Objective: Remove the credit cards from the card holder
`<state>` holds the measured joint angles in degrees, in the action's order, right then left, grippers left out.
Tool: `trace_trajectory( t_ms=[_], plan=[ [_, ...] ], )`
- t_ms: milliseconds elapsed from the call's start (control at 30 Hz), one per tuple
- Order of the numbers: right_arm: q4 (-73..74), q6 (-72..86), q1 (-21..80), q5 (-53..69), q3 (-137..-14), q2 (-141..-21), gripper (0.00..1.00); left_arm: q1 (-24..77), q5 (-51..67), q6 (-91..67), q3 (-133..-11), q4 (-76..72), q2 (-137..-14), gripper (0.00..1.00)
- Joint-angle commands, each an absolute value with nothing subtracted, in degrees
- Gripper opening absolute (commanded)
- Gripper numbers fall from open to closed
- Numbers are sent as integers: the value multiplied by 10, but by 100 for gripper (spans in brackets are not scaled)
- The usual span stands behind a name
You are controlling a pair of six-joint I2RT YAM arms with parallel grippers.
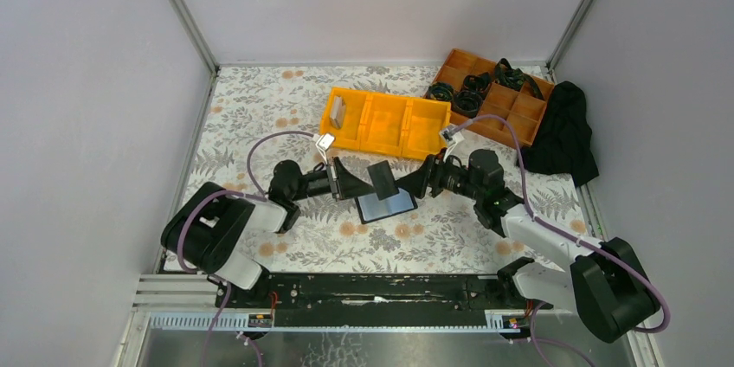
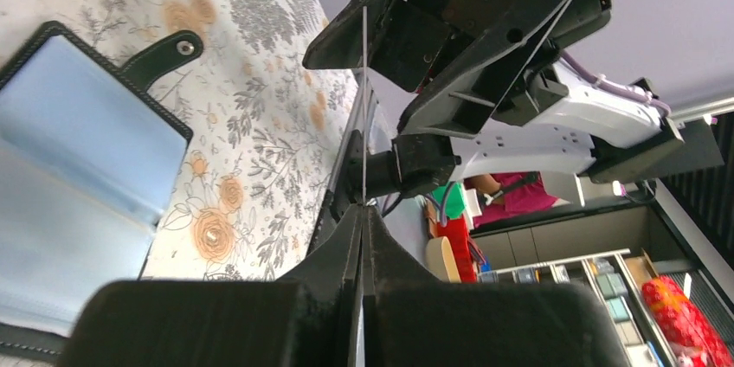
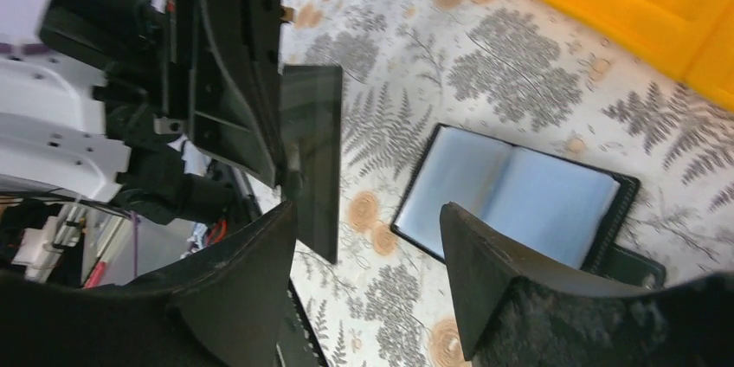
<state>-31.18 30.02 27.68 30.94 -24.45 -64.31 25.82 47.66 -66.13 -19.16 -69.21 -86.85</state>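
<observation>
A: "The left gripper (image 2: 363,227) is pinched on a thin card (image 3: 312,155), holding it on edge above the table."

B: "And the right gripper (image 3: 368,220)?"

A: "Spread wide, just beside that card. The card holder (image 3: 519,202) lies open below, between the arms."

B: "The risk?"

A: "It looks like a shallow edge pinch. If the right gripper nudges it on closing, the card may twist loose and drop."

Card holder (image 1: 387,204) — black grained cover with a stitched edge, sleeves of glossy clear plastic. The card (image 3: 313,159) looks smooth, dark, mirror-slick. Yellow bin (image 1: 385,147) — shiny moulded plastic. Table cover (image 1: 260,116), matt.
</observation>
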Motion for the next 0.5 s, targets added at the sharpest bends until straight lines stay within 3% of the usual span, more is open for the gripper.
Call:
trace_trajectory(
  t_ms=[0, 333, 467],
  plan=[
    [-410, 327, 275, 394, -248, -639, 67, 259, 513, -733, -183, -866, -900, 0],
    [-382, 328, 275, 420, -266, -637, 52, 278, 515, -732, -196, -871, -926, 0],
    [-398, 348, 275, 430, -266, -644, 39, 288, 521, -743, -210, -885, -948, 0]
  ],
)
